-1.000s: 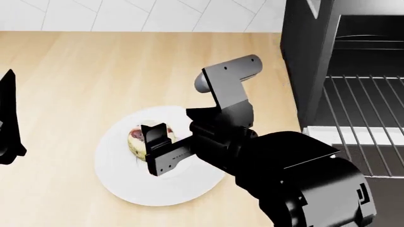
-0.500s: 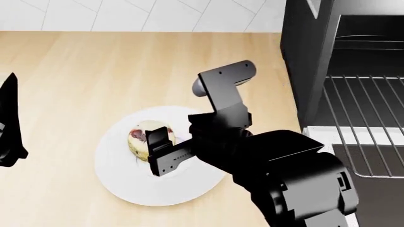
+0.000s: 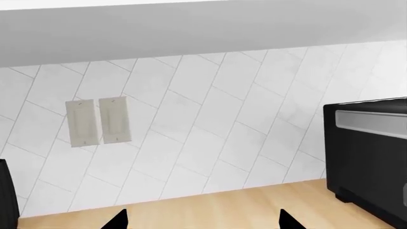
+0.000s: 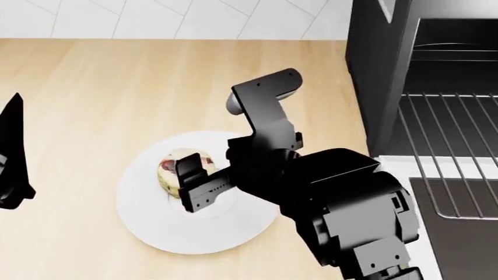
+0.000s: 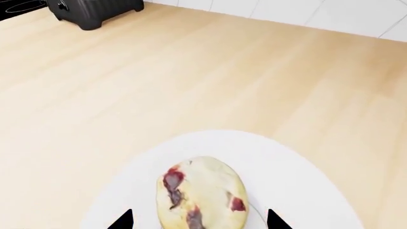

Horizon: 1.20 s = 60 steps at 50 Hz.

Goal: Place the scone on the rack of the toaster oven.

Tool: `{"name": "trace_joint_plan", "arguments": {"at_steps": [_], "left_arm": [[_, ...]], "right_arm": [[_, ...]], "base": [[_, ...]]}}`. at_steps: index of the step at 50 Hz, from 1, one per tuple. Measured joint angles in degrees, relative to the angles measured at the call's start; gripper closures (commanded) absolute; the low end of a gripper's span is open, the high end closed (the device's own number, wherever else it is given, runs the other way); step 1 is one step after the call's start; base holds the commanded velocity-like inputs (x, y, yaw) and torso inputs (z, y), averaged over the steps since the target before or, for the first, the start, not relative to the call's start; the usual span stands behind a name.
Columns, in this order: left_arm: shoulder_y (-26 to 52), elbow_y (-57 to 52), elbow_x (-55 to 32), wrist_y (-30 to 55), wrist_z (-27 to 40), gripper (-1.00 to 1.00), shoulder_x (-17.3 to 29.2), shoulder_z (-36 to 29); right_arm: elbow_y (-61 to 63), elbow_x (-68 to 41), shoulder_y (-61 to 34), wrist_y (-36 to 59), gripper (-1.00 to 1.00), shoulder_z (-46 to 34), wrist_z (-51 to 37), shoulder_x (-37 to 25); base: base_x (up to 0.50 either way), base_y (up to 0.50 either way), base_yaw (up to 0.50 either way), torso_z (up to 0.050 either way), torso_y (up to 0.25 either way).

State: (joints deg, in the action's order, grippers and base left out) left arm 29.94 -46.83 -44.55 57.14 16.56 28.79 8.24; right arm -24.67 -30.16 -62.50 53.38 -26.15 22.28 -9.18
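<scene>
The scone (image 5: 202,194) lies on a white plate (image 4: 233,227) on the pale wooden counter (image 4: 93,93), between the right gripper's (image 5: 198,220) spread fingertips.

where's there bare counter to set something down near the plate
Bare wood lies between the plate and the tiled wall, and between the plate and the left tool. It is crowded at the plate, where the right tool straddles the scone, and by the toaster oven.

The scone (image 4: 177,170) lies on the plate (image 4: 155,224), left of its middle; the plate sits on the counter (image 4: 116,93). The toaster oven (image 4: 389,70) stands to the right, the rack (image 4: 451,140) pulled partly out, over the lowered door (image 4: 455,233)
</scene>
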Motion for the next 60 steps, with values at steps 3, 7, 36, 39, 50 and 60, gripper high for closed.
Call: {"name": "trace_joint_plan", "arguments": {"at_steps": [3, 7, 36, 39, 50, 60], "left_arm": [[-0.17, 0.00, -0.05, -0.14, 0.00, -1.00, 0.05, 0.02], [-0.34, -0.02, -0.15, -0.25, 0.06, -1.00, 0.12, 0.07], [-2.09, 0.13, -0.20, -1.82, 0.10, -1.00, 0.60, 0.29], [-2.35, 0.20, -0.13, -2.11, 0.02, -1.00, 0.63, 0.30], [-3.28, 0.46, 0.08, -3.04, -0.22, -1.00, 0.83, 0.40], [-3.71, 0.51, 0.07, -3.41, -0.16, -1.00, 0.95, 0.28]], "right_arm": [[-1.01, 0.27, -0.51, -0.40, -1.00, -0.60, 0.40, 0.32], [-2.20, 0.53, -1.01, -0.90, -1.00, -1.32, 0.90, 0.71], [-10.41, 1.87, -3.41, -4.97, -1.00, -4.65, 3.17, 2.90], [-11.28, 2.01, -3.72, -5.35, -1.00, -5.06, 3.47, 3.23], [-14.95, 2.50, -4.82, -7.12, -1.00, -6.52, 4.66, 4.47], [-17.72, 2.64, -5.47, -8.59, -1.00, -7.27, 5.23, 5.05]], "base": [[0.00, 0.00, 0.00, 0.000, 0.000], [0.00, 0.00, 0.00, 0.000, 0.000], [0.00, 0.00, 0.00, 0.000, 0.000], [0.00, 0.00, 0.00, 0.000, 0.000], [0.00, 0.00, 0.00, 0.000, 0.000], [0.00, 0.00, 0.00, 0.000, 0.000]]}}
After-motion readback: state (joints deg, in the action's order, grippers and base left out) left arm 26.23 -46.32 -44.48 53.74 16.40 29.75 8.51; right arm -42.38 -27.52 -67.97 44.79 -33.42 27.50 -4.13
